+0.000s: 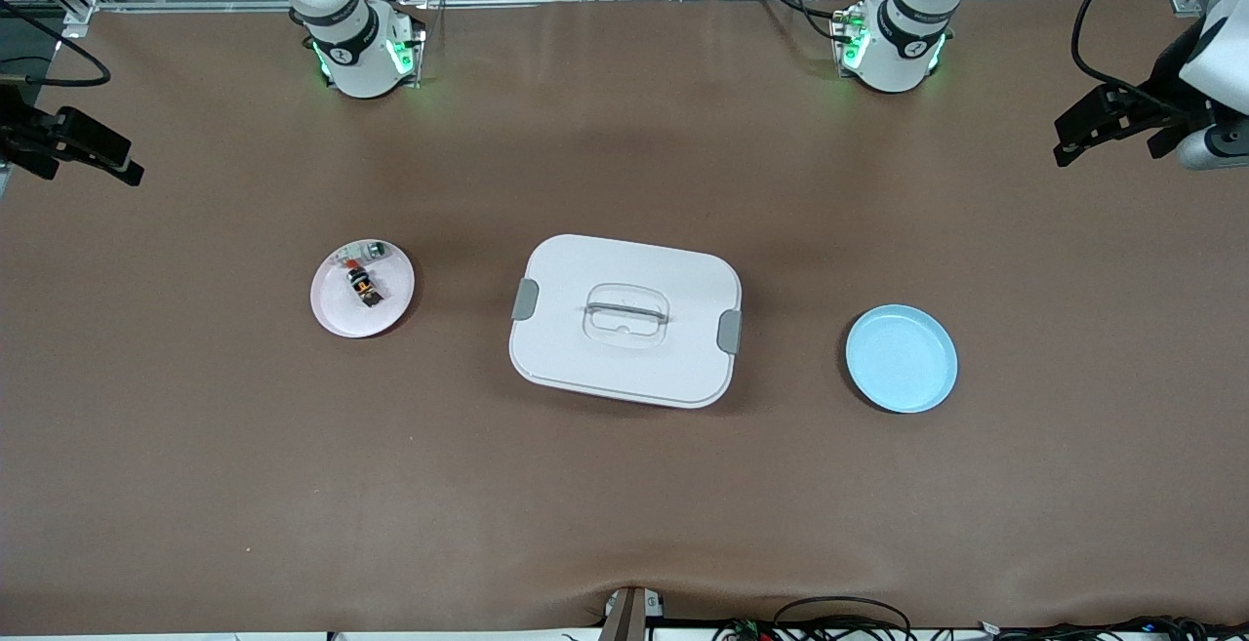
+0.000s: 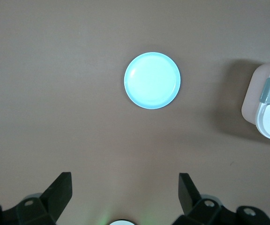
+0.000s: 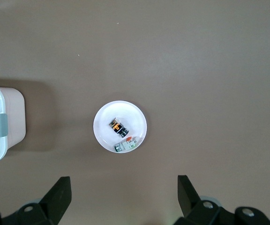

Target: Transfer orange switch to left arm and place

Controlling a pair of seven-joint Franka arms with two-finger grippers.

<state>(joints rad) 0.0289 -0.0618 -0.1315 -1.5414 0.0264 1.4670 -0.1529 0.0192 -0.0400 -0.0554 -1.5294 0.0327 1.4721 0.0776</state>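
Fingers spread wide and gripping nothing, the right gripper (image 3: 121, 197) is hanging high over the table's edge at its own end, the left gripper (image 2: 124, 194) likewise at the other. The orange switch (image 1: 363, 285) is lying on a pink plate (image 1: 337, 314) beside a small clear part (image 1: 372, 252). The white box (image 1: 624, 319) is sitting between that plate and a blue plate (image 1: 901, 359), with bare brown table (image 1: 624, 504) all around.

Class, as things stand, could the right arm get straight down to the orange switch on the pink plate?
Probably yes: the orange switch lies uncovered on the pink plate, the right gripper is open and empty, and the box sits beside the plate, apart.
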